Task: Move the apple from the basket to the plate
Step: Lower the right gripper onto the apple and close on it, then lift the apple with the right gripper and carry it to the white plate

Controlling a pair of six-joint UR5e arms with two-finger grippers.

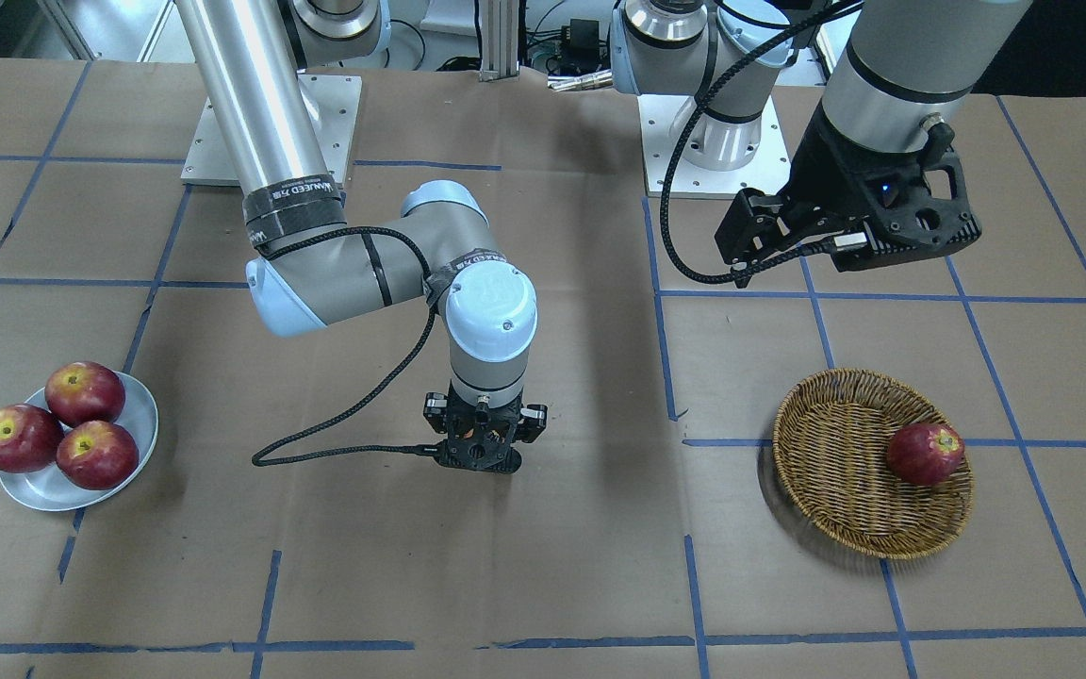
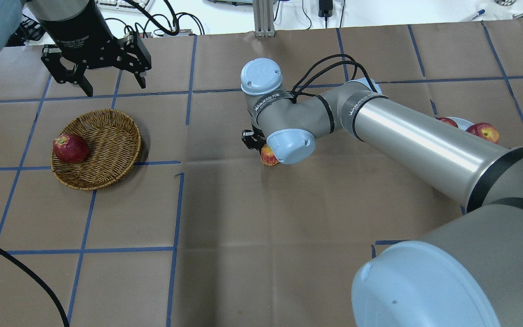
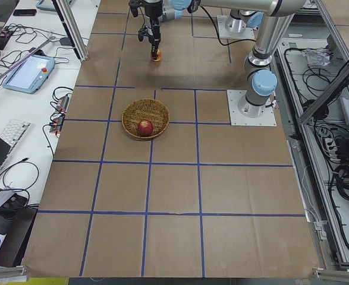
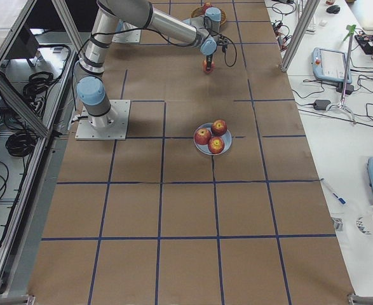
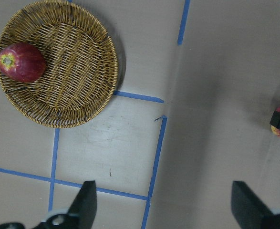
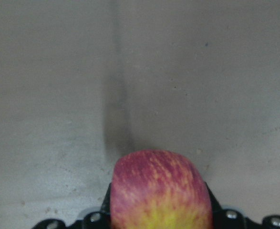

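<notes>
The right arm (image 1: 336,273) reaches out from the robot's edge to the middle of the bench. It bends at the elbow, and its wrist points straight down. The right gripper (image 1: 484,453) is closed round the apple (image 6: 161,191), with a finger on each side. The apple is in the middle of the bench, far from every edge and low over the brown paper. It is not clear if it touches the paper.

The left arm (image 1: 901,66) hangs high up, toward the left end. The left gripper (image 2: 115,88) is wide open and holds nothing. It is up in the air near the basket (image 1: 826,490).

The basket lies near the left end with one dark apple (image 1: 925,453) in it. The plate (image 1: 34,490) lies near the right end with three red apples (image 1: 84,393) on it.

From the front, the right gripper hides the apple. From overhead, the right arm covers most of the plate. The right wrist view cuts off the apple's bottom and shows only bits of the fingers.
</notes>
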